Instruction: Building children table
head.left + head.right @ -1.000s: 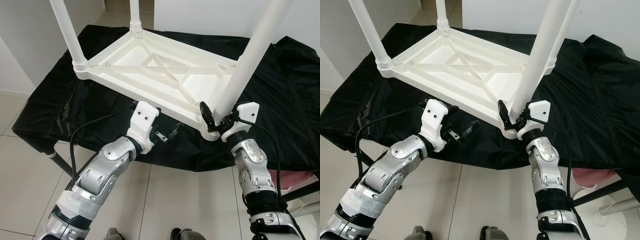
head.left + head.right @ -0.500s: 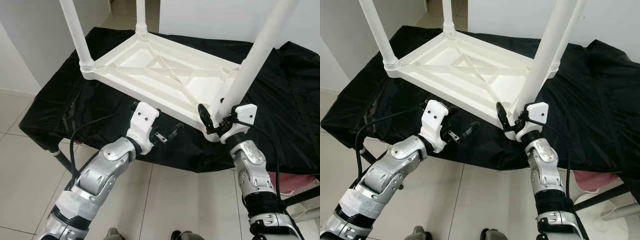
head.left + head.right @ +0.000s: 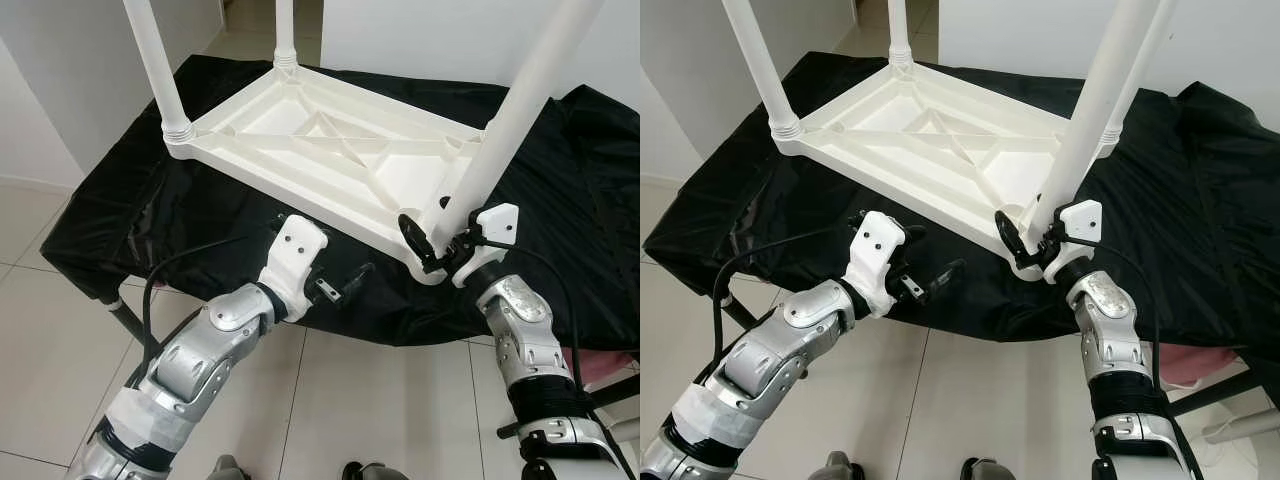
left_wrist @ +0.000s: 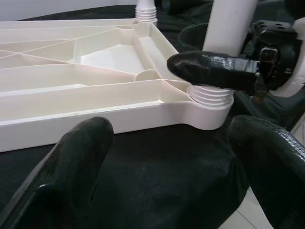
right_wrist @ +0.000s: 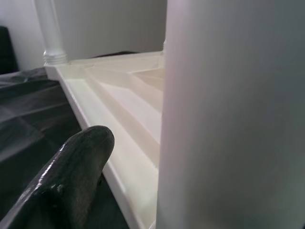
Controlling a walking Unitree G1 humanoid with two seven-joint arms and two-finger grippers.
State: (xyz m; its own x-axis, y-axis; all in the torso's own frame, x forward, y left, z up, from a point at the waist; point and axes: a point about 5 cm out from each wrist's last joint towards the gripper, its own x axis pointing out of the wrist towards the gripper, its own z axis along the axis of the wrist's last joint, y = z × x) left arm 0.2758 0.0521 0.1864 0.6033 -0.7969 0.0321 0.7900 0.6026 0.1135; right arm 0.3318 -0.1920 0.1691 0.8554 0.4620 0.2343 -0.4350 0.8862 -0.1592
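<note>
1. Now the right claw [image 3: 428,243] sits at the foot of the near leg [image 3: 510,120], right where that leg enters its corner socket [image 4: 208,102]; one black finger [image 4: 209,68] curves across the threaded base, and the second is behind the leg, so it appears clasped around the leg, though I cannot be fully sure of a firm pinch.
2. Meanwhile the left claw [image 3: 340,285] hangs released, fingers spread and holding nothing, near the socket, over the black cloth [image 3: 150,210] just off the tabletop's near long edge.
3. Outward from the socket, the white children's tabletop [image 3: 330,160] lies upside down on the cloth-covered table, ribs facing up; a second leg [image 3: 157,70] stands at the far end of the near long edge, a third [image 3: 284,30] at the corner diagonally opposite, and a fourth base [image 4: 145,9] shows beyond the socket on the short edge.
4. To do this step well, I judge the leg should be kept plumb over the socket while it is turned or pressed home, so the ridged collar seats evenly; the free left claw could brace the tabletop's edge beside the socket so the slab does not slide on the slippery cloth.
5. Hard to tell: whether the collar is fully seated, since ridges show above the socket rim.
6. All leg tops run out of frame, and the right wrist view is mostly blurred white leg.
</note>
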